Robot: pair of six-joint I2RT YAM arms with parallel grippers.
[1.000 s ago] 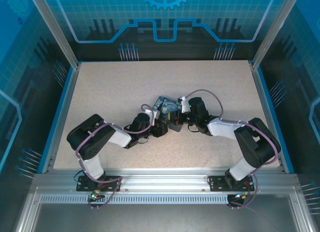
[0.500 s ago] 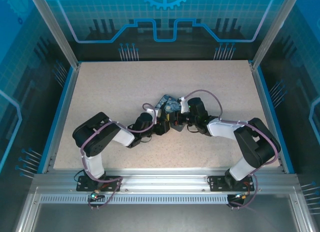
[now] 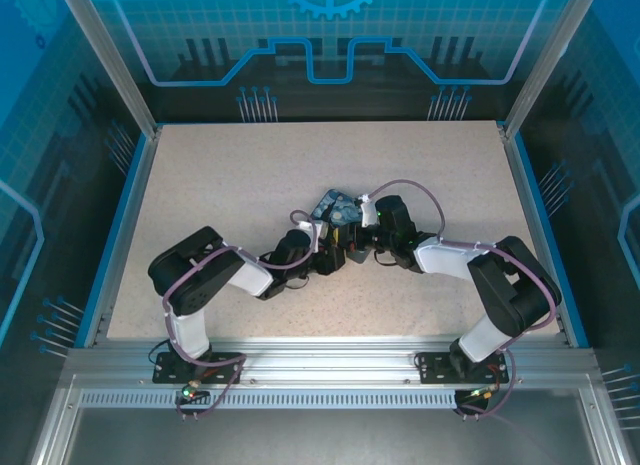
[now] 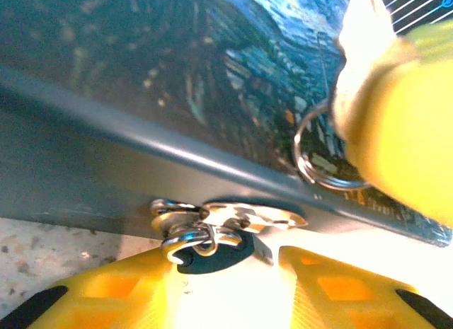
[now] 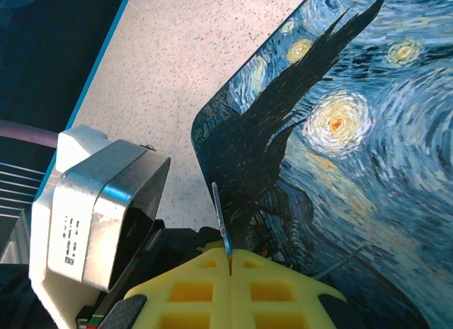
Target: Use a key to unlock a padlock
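Left wrist: padlock (image 4: 212, 252) hangs on tin (image 4: 177, 81); right pincer (image 5: 230, 254) pinches key (image 5: 220, 216).

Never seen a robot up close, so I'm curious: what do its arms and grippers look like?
Both the left arm and right arm have chunky black joints and white links, each with a lilac cable looping along it. The left gripper and right gripper have yellow fingers moulded with square pockets.

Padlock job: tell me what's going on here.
The right tool is shut on the key, whose blade sits near the edge of the tin. The left tool has a finger on either side of the padlock at the tin's front; whether it grips is unclear. The key isn't in the padlock yet.
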